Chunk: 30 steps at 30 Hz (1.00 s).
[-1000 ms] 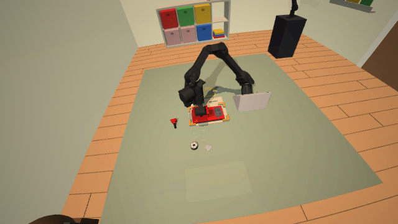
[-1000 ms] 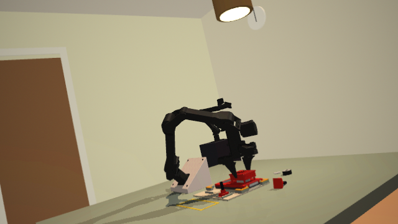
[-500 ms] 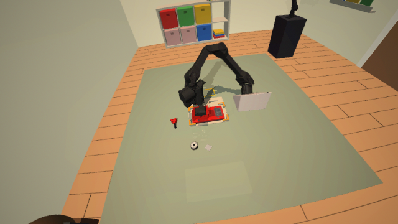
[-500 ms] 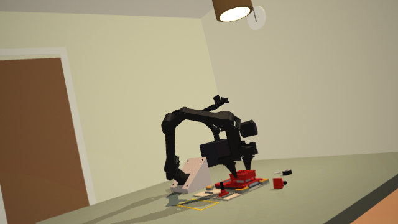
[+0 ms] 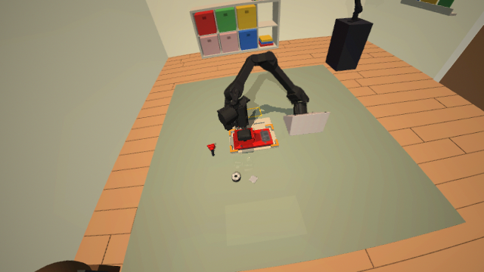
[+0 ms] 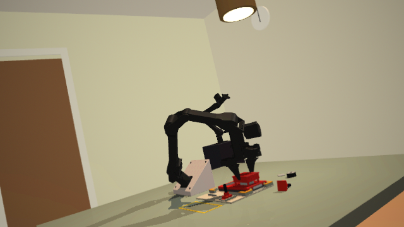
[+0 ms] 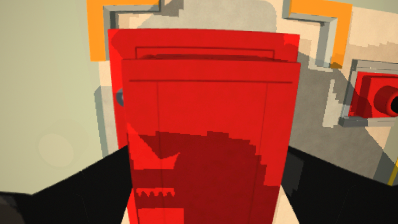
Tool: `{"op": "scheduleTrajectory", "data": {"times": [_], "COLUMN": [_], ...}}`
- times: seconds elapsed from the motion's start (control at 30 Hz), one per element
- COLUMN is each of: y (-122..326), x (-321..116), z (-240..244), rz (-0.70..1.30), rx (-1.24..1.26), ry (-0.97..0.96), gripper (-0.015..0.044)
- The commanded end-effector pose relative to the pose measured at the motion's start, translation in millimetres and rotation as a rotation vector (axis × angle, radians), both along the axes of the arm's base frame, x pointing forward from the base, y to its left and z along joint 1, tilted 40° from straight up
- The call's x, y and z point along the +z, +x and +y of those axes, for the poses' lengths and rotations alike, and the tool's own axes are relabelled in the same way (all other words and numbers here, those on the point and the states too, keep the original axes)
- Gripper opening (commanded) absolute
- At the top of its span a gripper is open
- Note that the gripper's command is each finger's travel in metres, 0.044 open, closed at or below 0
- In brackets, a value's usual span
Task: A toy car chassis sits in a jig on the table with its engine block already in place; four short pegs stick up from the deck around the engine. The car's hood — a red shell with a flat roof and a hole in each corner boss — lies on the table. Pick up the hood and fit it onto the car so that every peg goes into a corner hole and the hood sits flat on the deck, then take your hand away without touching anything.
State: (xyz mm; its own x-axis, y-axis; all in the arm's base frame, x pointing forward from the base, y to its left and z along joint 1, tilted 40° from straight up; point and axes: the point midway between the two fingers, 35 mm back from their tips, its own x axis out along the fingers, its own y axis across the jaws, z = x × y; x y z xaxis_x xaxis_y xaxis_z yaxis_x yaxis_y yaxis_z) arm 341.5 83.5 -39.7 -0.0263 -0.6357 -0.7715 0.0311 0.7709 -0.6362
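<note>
The red hood (image 6: 252, 174) (image 7: 210, 110) is between my fingers, roof up, over the red chassis (image 5: 262, 144) (image 6: 225, 188) (image 7: 117, 45). My gripper (image 6: 245, 175) (image 7: 206, 153) is shut on the hood's two long sides. The chassis sits in the jig with orange corners (image 5: 276, 143) (image 6: 245, 192) (image 7: 345, 30). In the wrist view the hood lies roughly in line with the chassis, with a strip of deck showing past its far end and left side. In the exterior view the hood is low over the deck. The pegs and holes are hidden, so seating cannot be told.
A red part with a black stem (image 5: 211, 148) (image 6: 281, 185) lies beside the jig. Another small red part (image 6: 226, 195) (image 7: 365, 95) is in a holder at the jig's other side. A wheel (image 5: 236, 177) and a pale piece (image 5: 253, 179) lie farther off. A pale wedge (image 5: 310, 124) stands by the arm's base.
</note>
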Motion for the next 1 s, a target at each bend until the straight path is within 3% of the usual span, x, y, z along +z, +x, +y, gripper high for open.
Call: {"op": "scheduleTrajectory", "data": {"times": [0.0, 0.97], "y": [0.8, 0.1], "x": [0.9, -7.0], "z": [0.8, -6.1], "rz": [-0.005, -0.004], "rx": [-0.004, -0.004], "ry": [0.002, 0.001], "gripper": [0.0, 0.0]}}
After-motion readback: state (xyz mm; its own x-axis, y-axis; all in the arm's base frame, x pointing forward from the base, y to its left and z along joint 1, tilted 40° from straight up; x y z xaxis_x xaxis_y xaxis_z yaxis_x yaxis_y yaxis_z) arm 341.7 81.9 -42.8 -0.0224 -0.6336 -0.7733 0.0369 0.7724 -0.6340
